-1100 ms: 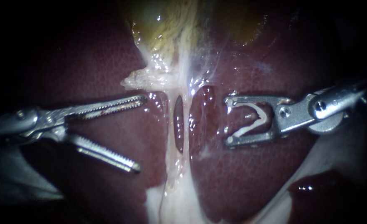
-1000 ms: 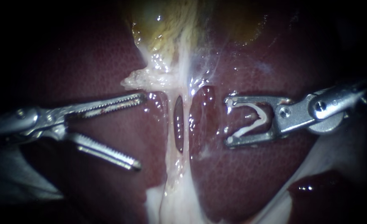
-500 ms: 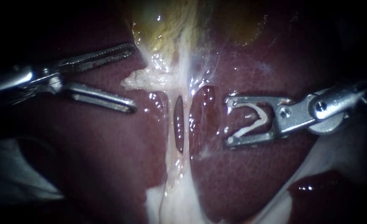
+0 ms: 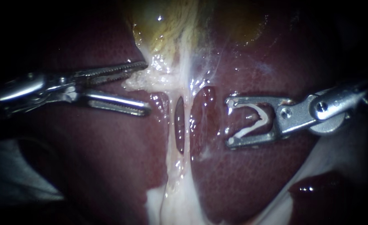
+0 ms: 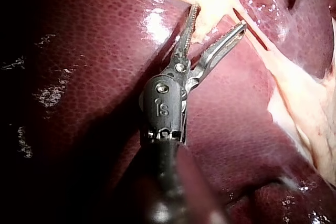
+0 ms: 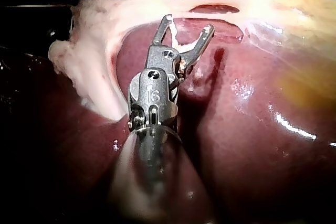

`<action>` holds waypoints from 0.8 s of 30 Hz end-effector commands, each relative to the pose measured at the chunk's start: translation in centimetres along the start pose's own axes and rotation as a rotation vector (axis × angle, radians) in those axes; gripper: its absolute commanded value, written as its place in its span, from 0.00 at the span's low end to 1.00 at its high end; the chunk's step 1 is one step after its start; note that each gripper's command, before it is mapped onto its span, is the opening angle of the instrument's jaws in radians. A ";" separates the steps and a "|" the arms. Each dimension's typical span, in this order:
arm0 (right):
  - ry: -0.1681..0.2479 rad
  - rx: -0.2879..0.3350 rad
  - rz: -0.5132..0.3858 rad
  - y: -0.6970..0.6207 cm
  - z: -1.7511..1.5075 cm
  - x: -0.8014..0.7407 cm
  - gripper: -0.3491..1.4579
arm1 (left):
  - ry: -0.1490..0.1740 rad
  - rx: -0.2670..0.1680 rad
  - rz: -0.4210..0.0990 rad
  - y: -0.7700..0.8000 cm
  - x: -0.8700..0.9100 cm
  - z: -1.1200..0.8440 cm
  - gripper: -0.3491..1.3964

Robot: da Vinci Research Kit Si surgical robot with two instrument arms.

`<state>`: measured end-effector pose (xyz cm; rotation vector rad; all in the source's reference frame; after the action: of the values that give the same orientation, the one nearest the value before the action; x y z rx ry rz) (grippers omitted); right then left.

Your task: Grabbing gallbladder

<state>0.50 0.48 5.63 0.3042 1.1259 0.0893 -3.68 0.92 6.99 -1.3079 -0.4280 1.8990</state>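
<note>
Dark liver [image 4: 88,166] lies all around. Under the gallbladder [image 4: 167,25], the left instrument's hand [image 4: 146,88] gapes wide about its pale fringe [image 4: 144,79]. Better to reach deeper for a full bite, then close gently. The right instrument [image 4: 230,121] sits apart, hand holding a clip [image 4: 264,116].

Gallbladder [image 4: 167,25] partly beyond the top edge

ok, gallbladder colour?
Yellow-olive gallbladder, streaked with pale whitish strands; shows best in the endoscope view.
</note>
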 end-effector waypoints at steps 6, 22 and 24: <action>0.000 0.000 0.000 0.00 0.00 0.00 0.47 | -0.004 0.001 -0.056 0.03 0.03 -0.05 0.17; 0.000 0.000 0.000 0.01 0.00 0.00 0.47 | -0.015 -0.005 -0.154 0.20 0.27 -0.31 0.00; 0.000 -0.001 0.000 0.01 0.00 0.00 0.47 | -0.017 -0.010 -0.162 0.25 0.41 -0.39 0.00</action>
<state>0.50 0.48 5.63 0.3039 1.1253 0.0897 -3.48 1.04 6.33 -1.2217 -0.5403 1.7751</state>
